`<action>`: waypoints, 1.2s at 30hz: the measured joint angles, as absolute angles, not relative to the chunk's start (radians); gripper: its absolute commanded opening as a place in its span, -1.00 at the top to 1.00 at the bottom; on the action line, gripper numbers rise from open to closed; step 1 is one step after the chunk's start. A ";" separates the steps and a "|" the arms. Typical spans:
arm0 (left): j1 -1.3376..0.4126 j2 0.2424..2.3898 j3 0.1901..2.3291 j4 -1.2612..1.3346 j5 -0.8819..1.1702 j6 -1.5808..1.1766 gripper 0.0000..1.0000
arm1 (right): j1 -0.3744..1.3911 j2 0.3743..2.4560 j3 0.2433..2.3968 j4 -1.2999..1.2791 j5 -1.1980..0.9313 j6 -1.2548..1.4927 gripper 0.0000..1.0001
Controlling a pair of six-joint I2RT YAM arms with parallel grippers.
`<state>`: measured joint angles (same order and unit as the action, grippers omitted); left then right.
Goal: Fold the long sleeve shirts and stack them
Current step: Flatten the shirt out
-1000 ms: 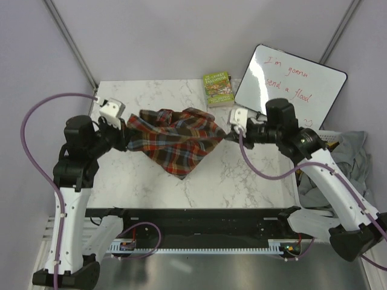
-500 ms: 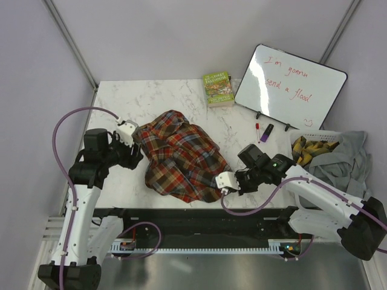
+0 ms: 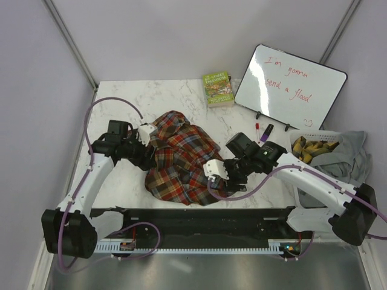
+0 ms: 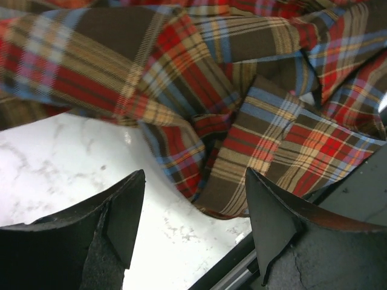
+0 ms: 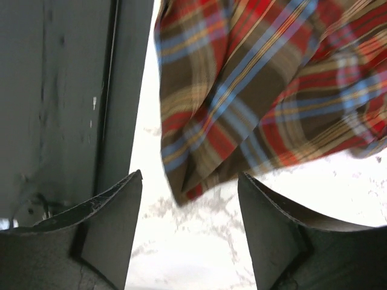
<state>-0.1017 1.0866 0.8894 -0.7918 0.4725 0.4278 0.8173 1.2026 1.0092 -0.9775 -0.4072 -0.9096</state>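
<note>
At the near middle of the marble table [image 3: 121, 96], 1 plaid shirt [image 3: 181, 160] in red, brown and blue checks, heaped in a rumpled mound, unfolded; near edge of the mound close by the dark rail [image 3: 199, 217] along the table's front; at the mound's left side, the left gripper [image 4: 195, 178], jaws spread wide and gripping nothing; from its wrist camera, creased cloth across the top and right just beyond the fingertips, bare marble at the lower left; at the mound's near right corner, the right gripper [image 5: 189, 175], likewise spread wide and empty; from its wrist camera, a corner of the shirt lying on the table, pointing toward the gap between the 2 fingers, short of the pads, marble under it and the rail at the left; at the far edge of the table, well apart from the shirt, a green book [image 3: 218, 89] and a tilted whiteboard [image 3: 290, 84] with red handwriting; near the board's foot, 2 markers [image 3: 263, 130]; off the right edge, a basket [image 3: 320, 133] with yellow cloth [image 3: 308, 147] and grey cloth [image 3: 351, 158].
</note>
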 measured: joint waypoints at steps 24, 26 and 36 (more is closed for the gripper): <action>-0.630 0.991 0.819 -0.855 0.548 0.541 0.22 | 0.481 1.609 1.103 -0.641 -0.680 -0.305 -0.12; -0.657 0.989 0.846 -0.891 0.549 0.552 -0.04 | 0.482 1.649 1.138 -0.629 -0.680 -0.273 -0.11; -0.308 1.108 0.865 -0.806 0.433 0.547 -0.52 | 0.487 1.758 1.187 -0.582 -0.655 -0.168 0.00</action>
